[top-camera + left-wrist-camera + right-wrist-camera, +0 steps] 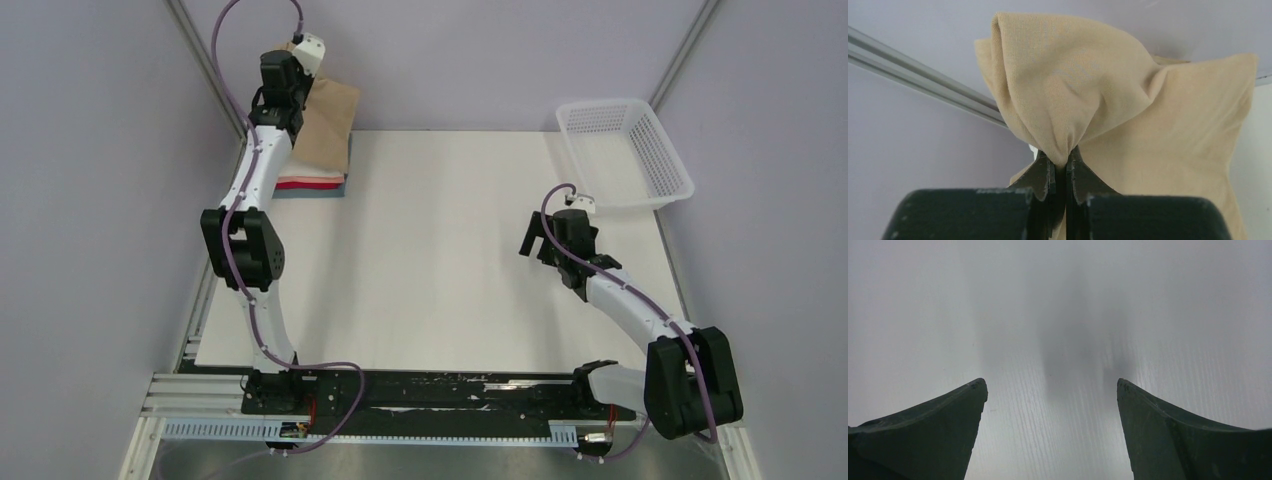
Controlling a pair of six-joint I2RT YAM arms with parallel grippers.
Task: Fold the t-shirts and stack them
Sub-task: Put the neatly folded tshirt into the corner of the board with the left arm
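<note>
The left fingers (1044, 176) are clamped on a bunched pinch of the tan shirt (1128, 115), held above the folded stack (312, 183) at the surface's (450, 250) far left corner. The right fingers (1168, 430) stand apart, empty. Released so bunched, the shirt could land crumpled and slide off.

Two white-and-black arms
Left arm (255, 170) and right arm (625, 300) have white links, chunky black joints (245, 248), purple cables (213, 45) alongside, and dark tapered fingers (923, 430).
</note>
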